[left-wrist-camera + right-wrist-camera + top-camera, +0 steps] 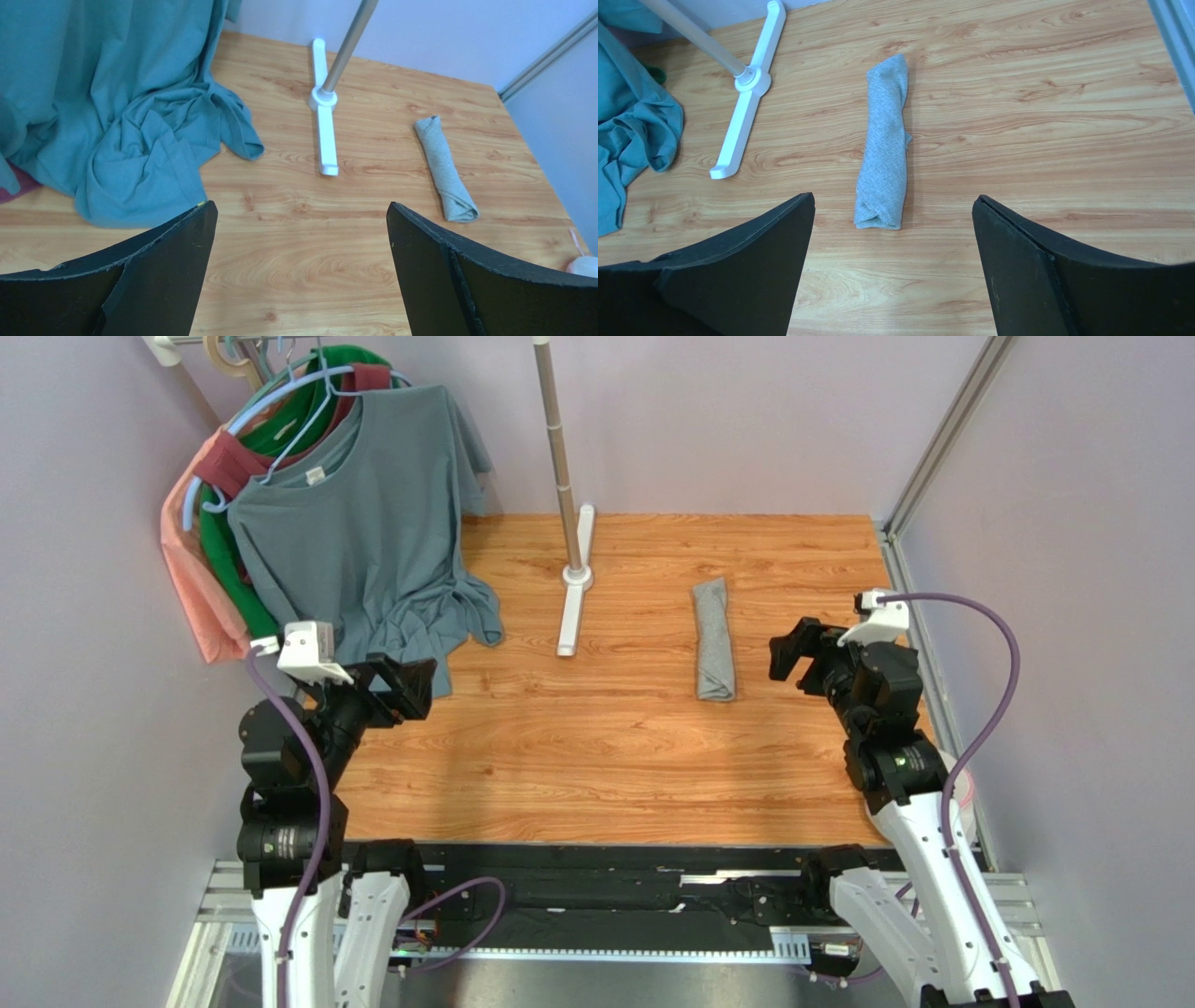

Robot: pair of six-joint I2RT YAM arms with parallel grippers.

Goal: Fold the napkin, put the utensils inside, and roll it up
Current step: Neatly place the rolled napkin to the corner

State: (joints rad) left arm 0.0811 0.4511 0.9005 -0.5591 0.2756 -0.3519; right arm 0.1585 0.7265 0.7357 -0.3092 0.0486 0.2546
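Left claw and right claw gape empty; grey napkin lies rolled tight.

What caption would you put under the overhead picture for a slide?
Rolled mid-grey cloth napkin on the wooden table, the left gripper and right gripper both open and clear of it.

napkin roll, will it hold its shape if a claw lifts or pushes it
Probably fairly stiff: the napkin is soft cloth rolled around utensils, so it would likely stay straight if lifted by one end. Its loose near end may unroll. Pushed sideways, it could roll.
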